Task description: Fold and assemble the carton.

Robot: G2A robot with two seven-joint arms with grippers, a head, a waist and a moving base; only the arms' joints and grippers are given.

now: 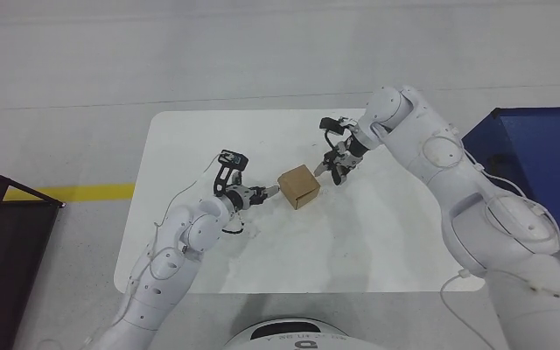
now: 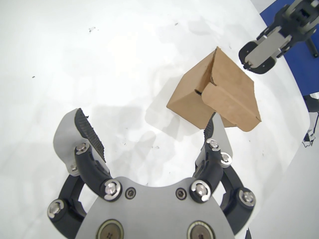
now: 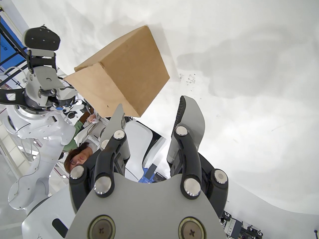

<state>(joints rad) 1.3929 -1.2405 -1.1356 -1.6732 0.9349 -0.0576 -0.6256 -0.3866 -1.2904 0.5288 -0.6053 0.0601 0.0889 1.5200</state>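
1. Left end effector (image 2: 148, 114): jaws spread wide, holding nothing; one fingertip (image 2: 219, 133) just beside the near lower corner of the carton (image 2: 224, 93), contact not discernible.
2. Carton: standing near the middle of the worktop (image 2: 99, 50), between the two end effectors; on the face toward the left arm, a rounded flap (image 2: 221, 100) lying over the side, apparently not fully seated, with a dark gap at its corner.
3. Right end effector (image 3: 151, 101): jaws parted, holding nothing, close beside the far side of the carton.
4. Likely step in hand: pressing the flap home. Brace the far wall with the right end effector first; then push the flap flat from the left, slowly and square to the face, close to its crease.
5. Risks, as judged: a light box on a smooth worktop, apt to slide or tip under a one-sided push; a crushed corner if pressed away from the crease.
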